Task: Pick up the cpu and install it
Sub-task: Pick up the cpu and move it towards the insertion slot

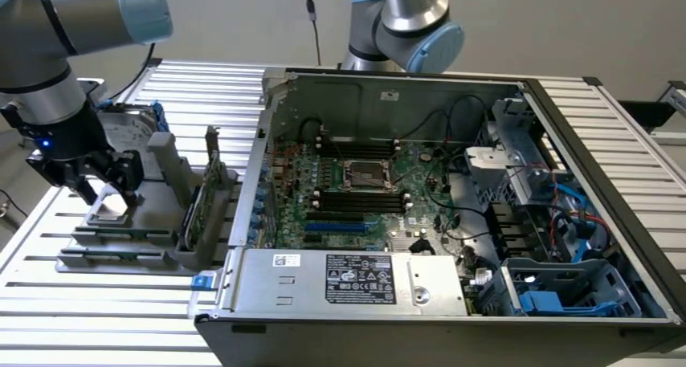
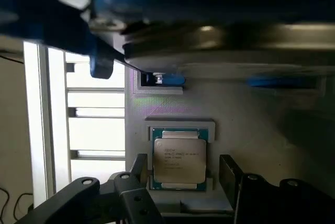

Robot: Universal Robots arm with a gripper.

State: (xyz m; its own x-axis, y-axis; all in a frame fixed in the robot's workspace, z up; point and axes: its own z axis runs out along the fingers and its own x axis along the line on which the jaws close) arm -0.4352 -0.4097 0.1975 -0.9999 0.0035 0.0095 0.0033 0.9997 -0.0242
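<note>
Open computer case (image 1: 429,86) on a slatted table (image 1: 64,303), seen in the exterior view. Inside: a motherboard (image 1: 354,198) with a metal-framed socket (image 1: 365,174) at centre. Dark memory sticks (image 1: 359,148) at twelve and six o'clock of the socket. A silver power supply (image 1: 354,283) at six o'clock of the board, blue drive cages (image 1: 568,295) at four o'clock. Behind the case, at twelve o'clock, a second arm (image 1: 413,30).

At nine o'clock of the case, just beside it, a grey holder (image 1: 118,250) on the table. In it: a card (image 1: 209,198) standing on edge at the holder's three o'clock, and the cpu (image 2: 179,157) lying flat in a shallow recess, metal face up, print showing, a teal rim round it.

Gripper (image 1: 108,197) directly over the cpu, black fingers (image 2: 230,169) spread wide, one to each side of the chip, neither touching it. Grips nothing. From the wrist, cpu squarely between the two fingers, seated in its recess. Well apart from the socket, at about nine o'clock of it, case wall between.
</note>
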